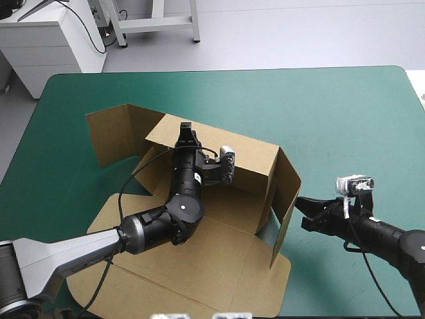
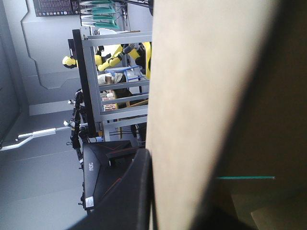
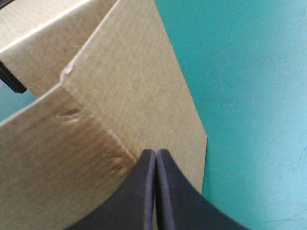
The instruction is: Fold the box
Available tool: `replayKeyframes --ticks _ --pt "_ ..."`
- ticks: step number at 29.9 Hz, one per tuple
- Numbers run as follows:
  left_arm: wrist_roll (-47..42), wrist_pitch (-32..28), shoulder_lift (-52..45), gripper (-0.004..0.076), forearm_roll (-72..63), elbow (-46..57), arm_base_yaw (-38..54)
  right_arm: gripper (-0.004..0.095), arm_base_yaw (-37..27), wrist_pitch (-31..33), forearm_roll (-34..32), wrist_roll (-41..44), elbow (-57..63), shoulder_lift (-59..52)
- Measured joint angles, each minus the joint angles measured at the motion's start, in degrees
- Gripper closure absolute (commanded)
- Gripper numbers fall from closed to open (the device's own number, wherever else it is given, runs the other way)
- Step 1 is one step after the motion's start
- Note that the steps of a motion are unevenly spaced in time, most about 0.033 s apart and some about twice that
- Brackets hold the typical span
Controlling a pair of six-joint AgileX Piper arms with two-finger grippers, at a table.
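Observation:
The brown box (image 1: 219, 259) lies half raised in the middle of the teal-green table, floor flat, back wall (image 1: 246, 159) and right wall (image 1: 287, 193) upright. My left gripper (image 1: 185, 129) reaches over the floor and pinches the back wall's top edge. In the left wrist view that board (image 2: 201, 96) runs between the fingers of the left gripper (image 2: 152, 160), with one black finger (image 2: 136, 191) showing beside it. My right gripper (image 1: 300, 203) is shut, outside the right wall. Its tip (image 3: 156, 152) points at that wall's outer face (image 3: 129, 86), close to its lower corner.
A left wall panel (image 1: 109, 133) stands angled at the box's far left. The lid flap (image 1: 166, 296) lies flat toward the table's near edge. Bare teal-green cover (image 1: 345, 119) stretches to the right of and beyond the box.

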Motion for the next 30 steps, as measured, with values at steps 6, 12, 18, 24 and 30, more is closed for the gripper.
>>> replayKeyframes --ticks 6,12,18,24,30 --pt "-0.6 0.0 0.0 0.0732 0.1 0.0 0.0 0.0903 10.6 -8.3 1.7 -2.3 0.5 0.0" --pt "-0.6 0.0 0.0 0.0732 0.2 0.0 0.0 0.0904 25.6 -22.5 1.6 -0.6 0.6 0.0" --pt "-0.7 0.0 0.0 0.0732 0.2 0.0 0.0 0.0904 36.2 -30.5 1.8 -0.2 0.8 1.4" --pt "-0.8 0.0 0.0 0.0732 0.2 0.0 0.0 0.0892 38.3 -31.9 2.2 -1.0 0.8 4.2" --pt "-1.0 0.1 0.0 0.0732 0.2 0.0 0.0 0.0626 38.4 -33.3 2.3 -3.9 0.4 4.6"
